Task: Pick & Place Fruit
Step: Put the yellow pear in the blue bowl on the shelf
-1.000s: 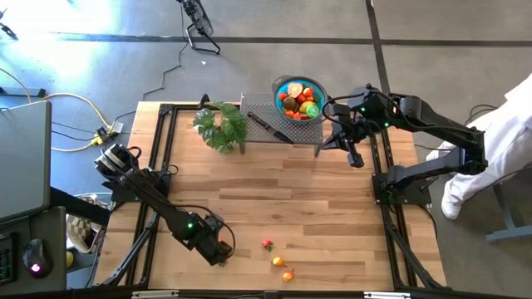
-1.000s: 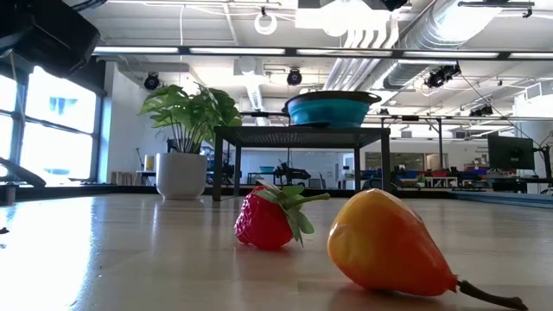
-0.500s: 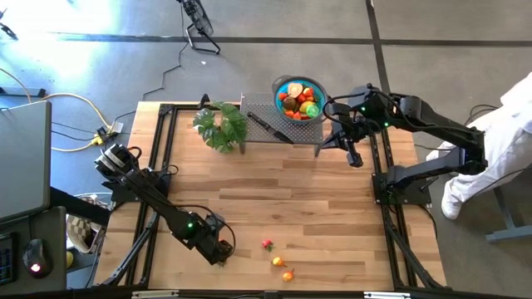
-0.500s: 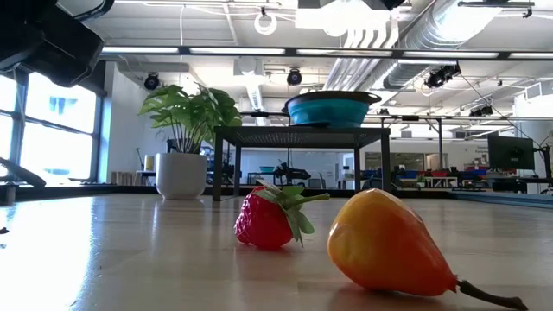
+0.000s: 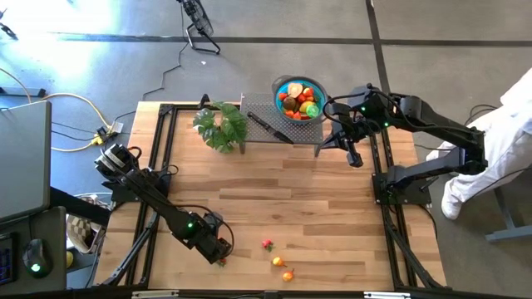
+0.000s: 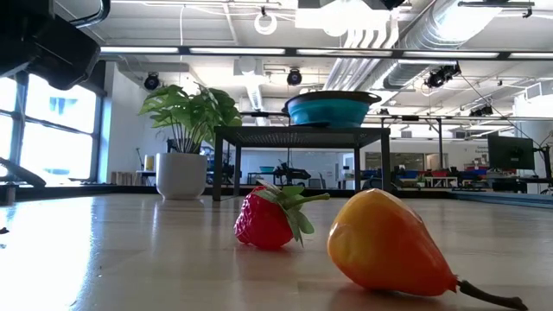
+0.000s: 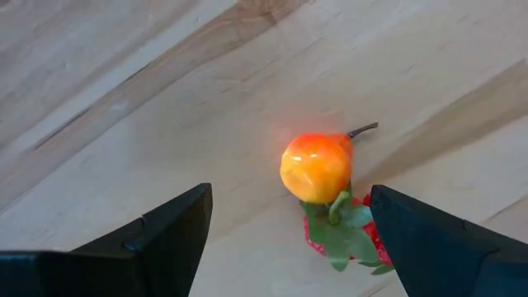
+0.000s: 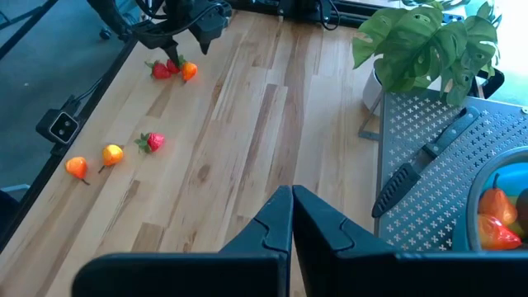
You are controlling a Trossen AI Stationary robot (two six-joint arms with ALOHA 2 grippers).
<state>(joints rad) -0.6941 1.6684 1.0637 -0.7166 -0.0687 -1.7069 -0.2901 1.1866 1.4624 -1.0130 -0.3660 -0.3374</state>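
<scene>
While poised low over orange pear (image 7: 317, 167) and strawberry (image 7: 351, 235), left gripper (image 7: 285, 227) spread wide, empty; right gripper (image 8: 291, 216) closed, empty, beside blue bowl (image 5: 299, 99).

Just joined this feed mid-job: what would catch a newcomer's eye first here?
The blue bowl heaped with fruit, on the perforated rack at the table's far edge beside the leafy plant. Then the loose strawberry and orange fruits near the front edge, where the left gripper hovers with fingers open over an orange pear.
</scene>
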